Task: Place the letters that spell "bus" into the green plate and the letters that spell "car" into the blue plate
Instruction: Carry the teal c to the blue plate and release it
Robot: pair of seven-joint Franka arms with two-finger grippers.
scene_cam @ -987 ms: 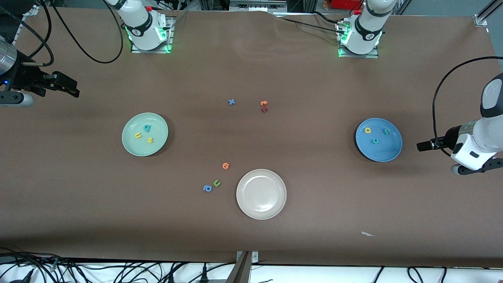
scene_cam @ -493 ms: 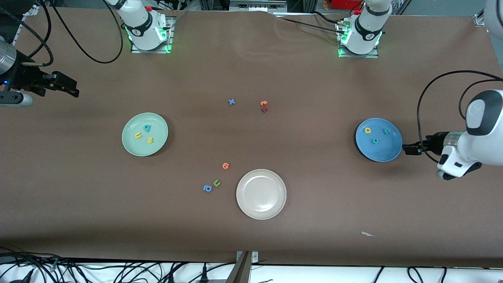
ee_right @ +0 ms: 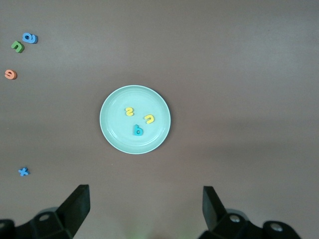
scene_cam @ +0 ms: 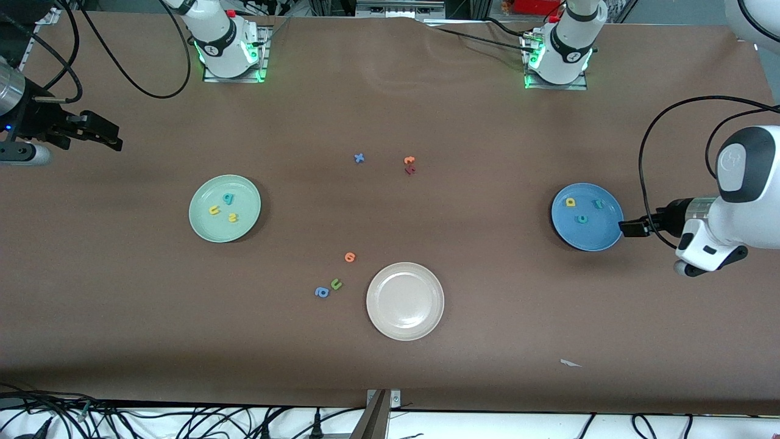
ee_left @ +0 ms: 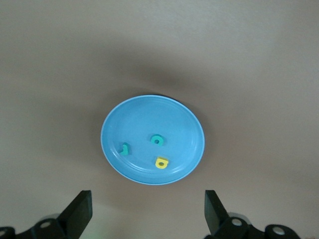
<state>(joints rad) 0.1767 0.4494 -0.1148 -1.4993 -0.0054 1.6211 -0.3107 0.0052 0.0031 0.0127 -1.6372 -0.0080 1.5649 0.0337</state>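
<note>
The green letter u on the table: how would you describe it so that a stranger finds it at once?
Start at the beige-white plate, the plate nearest the front camera. Beside it, toward the right arm's end, lie three loose letters. The green u lies between the blue a and the orange letter, the only green one there.

table cover (scene_cam: pixel 390 110): brown, matt, cloth-like
blue plate (scene_cam: pixel 603 241): smooth, slight sheen
green plate (scene_cam: pixel 204 228): smooth, glossy
beige-white plate (scene_cam: pixel 405 302): smooth, faint sheen

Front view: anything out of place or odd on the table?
One oddity: a small white scrap lies on the brown table, nearer the camera than the round blue plate. Nothing spilled or damaged.
</note>
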